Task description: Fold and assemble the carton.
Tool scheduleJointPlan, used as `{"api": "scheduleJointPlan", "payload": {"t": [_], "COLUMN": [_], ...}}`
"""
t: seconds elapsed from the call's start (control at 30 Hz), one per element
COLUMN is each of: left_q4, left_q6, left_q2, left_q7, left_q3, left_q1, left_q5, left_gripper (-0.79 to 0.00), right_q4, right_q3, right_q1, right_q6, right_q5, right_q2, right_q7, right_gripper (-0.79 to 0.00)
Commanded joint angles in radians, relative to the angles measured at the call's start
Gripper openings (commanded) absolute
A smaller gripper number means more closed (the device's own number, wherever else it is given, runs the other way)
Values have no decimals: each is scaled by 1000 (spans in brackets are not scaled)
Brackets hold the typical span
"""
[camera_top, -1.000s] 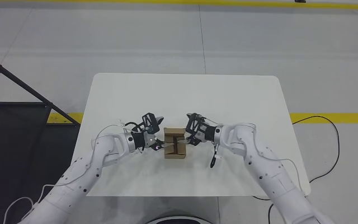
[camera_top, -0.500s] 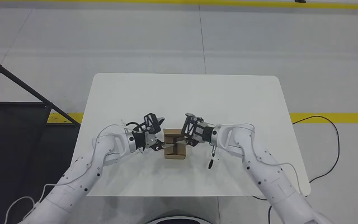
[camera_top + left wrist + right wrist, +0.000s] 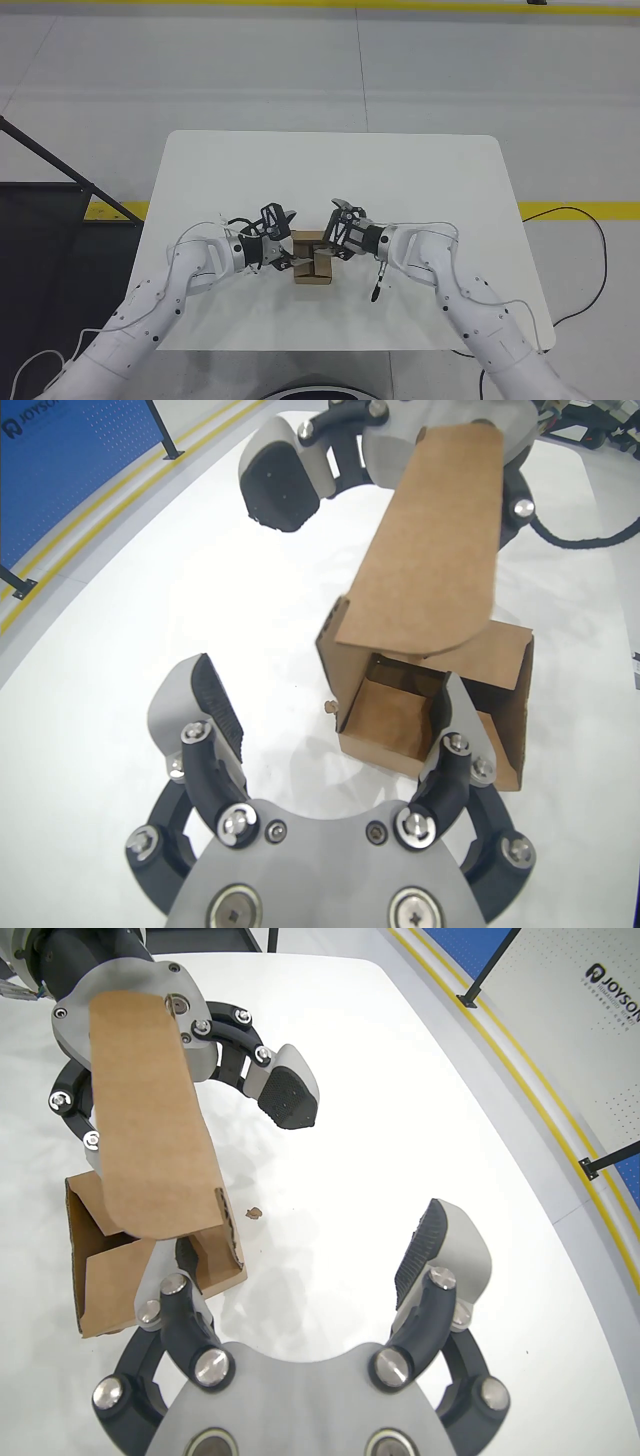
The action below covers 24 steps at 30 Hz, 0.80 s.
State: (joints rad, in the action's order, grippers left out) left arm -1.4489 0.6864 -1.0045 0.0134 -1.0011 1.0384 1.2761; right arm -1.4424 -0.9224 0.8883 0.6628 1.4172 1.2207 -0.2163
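Left fingers (image 3: 217, 700): spread wide, black ribbed rubber pads on curved grey metal backs. One tip sits inside the open end of the carton (image 3: 318, 270). The other hangs apart from it over the bare surface (image 3: 400, 170).

Carton: plain brown corrugated cardboard, small box shape, lying on the white matte surface near its front middle, between both arms. One long flap with rounded corners stands up, tilted. Shorter inner flaps are folded in. A tiny brown cardboard crumb (image 3: 253, 1213) lies just beside the carton.

Right fingers (image 3: 430, 1248): also spread, same ribbed black pads. One tip touches the carton's wall edge, the other is apart from it.
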Motion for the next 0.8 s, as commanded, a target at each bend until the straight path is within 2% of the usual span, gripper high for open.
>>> {"api": "scheduleJointPlan", "payload": {"t": [0.0,0.33,0.5,0.77], "left_q4": [-2,-6,-5,-3], "left_q6": [1,7,12,16], "left_q2": [-1,-7,-9,-12], "left_q7": [3,10,14,17], "left_q3": [0,-3,-5,-11], "left_q1": [0,1,1,1], "left_q5": [2,4,5,6], "left_gripper": [0,0,0,0], "right_q4": [-13,-7,2,-5], "right_q3": [-11,-57,-44,-11], "right_q1": [12,36,27,8], "right_q6": [0,68,80,32], "right_q5": [2,-37,-31,-10], "right_q2": [-3,-15,-13,-3], "right_q7": [17,113,54,-39], "right_gripper": [0,0,0,0]}}
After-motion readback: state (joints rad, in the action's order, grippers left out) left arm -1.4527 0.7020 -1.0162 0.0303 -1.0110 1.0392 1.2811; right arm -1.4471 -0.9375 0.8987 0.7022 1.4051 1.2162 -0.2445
